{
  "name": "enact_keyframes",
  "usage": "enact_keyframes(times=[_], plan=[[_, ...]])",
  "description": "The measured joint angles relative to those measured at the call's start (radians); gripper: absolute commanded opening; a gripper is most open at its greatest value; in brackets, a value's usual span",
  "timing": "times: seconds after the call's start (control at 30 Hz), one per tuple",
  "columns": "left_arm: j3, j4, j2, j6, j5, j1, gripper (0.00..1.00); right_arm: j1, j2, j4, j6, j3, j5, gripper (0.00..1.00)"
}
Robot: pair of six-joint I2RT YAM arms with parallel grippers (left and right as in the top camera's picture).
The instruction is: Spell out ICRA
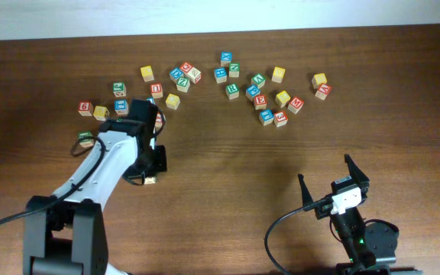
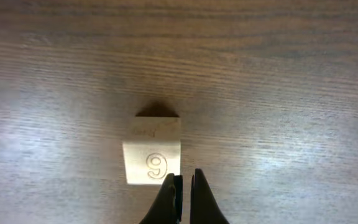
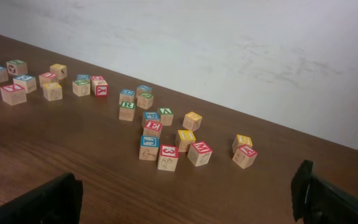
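Note:
Several coloured letter blocks lie across the far half of the wooden table (image 1: 235, 176), in a left cluster (image 1: 156, 90) and a right cluster (image 1: 260, 98). My left gripper (image 2: 184, 186) is shut and empty. Its tips sit at the near right corner of a pale block with an embossed 9 (image 2: 153, 152), which rests alone on the table. In the overhead view that block (image 1: 150, 181) peeks out just below the left gripper (image 1: 154, 169). My right gripper (image 1: 325, 171) is open and empty near the front right, far from the blocks; in its wrist view (image 3: 185, 199) the blocks show in the distance.
A green block (image 1: 86, 139) lies just left of the left arm. A red block (image 1: 85, 108) and yellow block (image 1: 100, 113) lie at the far left. The table's far edge meets a white wall (image 3: 229, 50).

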Motion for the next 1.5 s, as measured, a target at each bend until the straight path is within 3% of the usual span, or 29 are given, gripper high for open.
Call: enact_keyframes(times=[1.17, 1.5], plan=[[-0.06, 0.087, 0.0, 0.0, 0.004, -0.001, 0.0, 0.0, 0.0, 0.0, 0.0, 0.0, 0.0, 0.98], [-0.076, 0.116, 0.0, 0.0, 0.014, -0.055, 0.0, 0.0, 0.0, 0.0, 0.0, 0.0, 0.0, 0.98]])
